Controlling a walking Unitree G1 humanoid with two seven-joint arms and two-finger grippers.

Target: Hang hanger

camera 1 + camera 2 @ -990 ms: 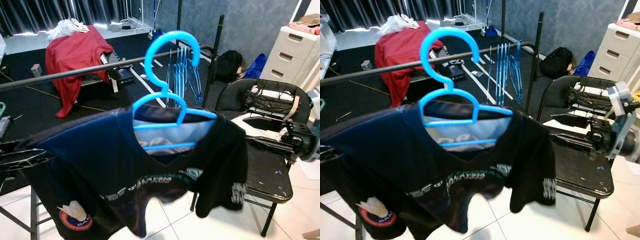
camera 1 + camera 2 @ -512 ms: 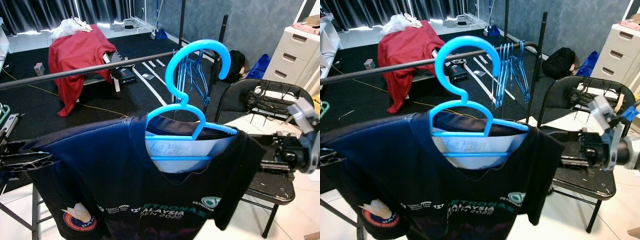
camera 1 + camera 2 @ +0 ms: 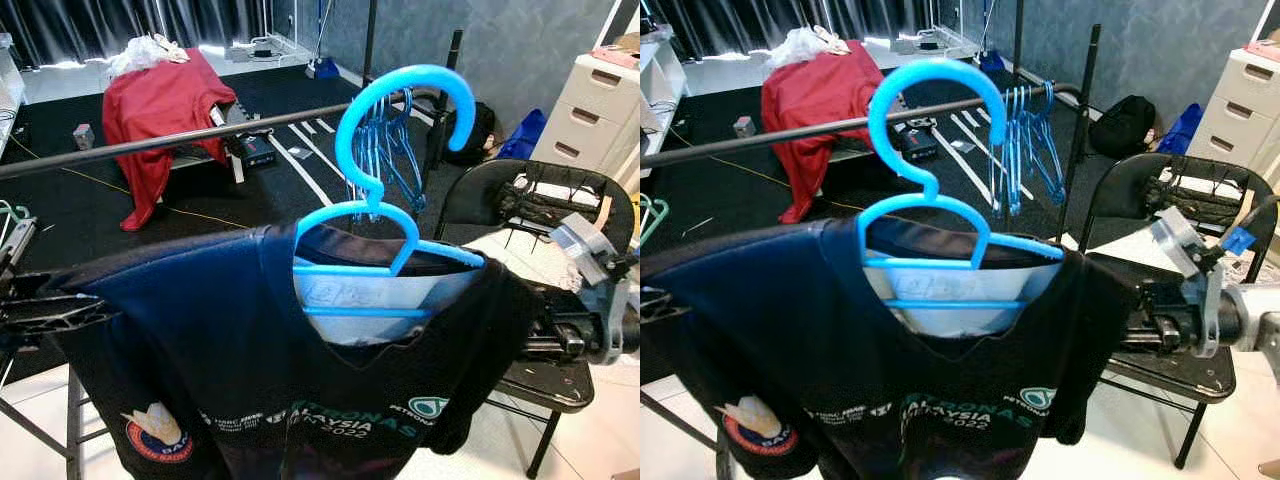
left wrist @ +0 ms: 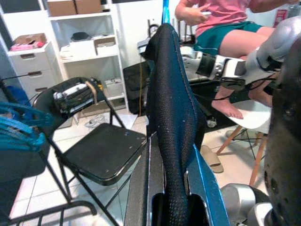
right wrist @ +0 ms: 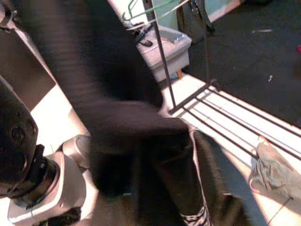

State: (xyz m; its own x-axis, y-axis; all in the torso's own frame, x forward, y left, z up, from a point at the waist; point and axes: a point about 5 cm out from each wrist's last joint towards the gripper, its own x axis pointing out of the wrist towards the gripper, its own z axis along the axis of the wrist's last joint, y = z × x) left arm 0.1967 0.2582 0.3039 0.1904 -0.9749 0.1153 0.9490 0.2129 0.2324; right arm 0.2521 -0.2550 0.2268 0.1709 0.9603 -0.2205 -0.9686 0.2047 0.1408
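I've got the left hand (image 3: 60, 312) clamped on a shoulder of the shirt (image 3: 220, 370), the right hand still open at the other, and the hanger (image 3: 385, 215) hook stays upright, level with the rail (image 3: 150, 145) beyond.

Hanger (image 3: 385, 215) (shirt (image 3: 250, 350) on it) before rail (image 3: 180, 140); chair (image 3: 540, 290) right.

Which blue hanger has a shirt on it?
The big blue hanger up front, held by the left gripper, wears the dark T-shirt. The other blue hangers hang bare on the black rail behind.
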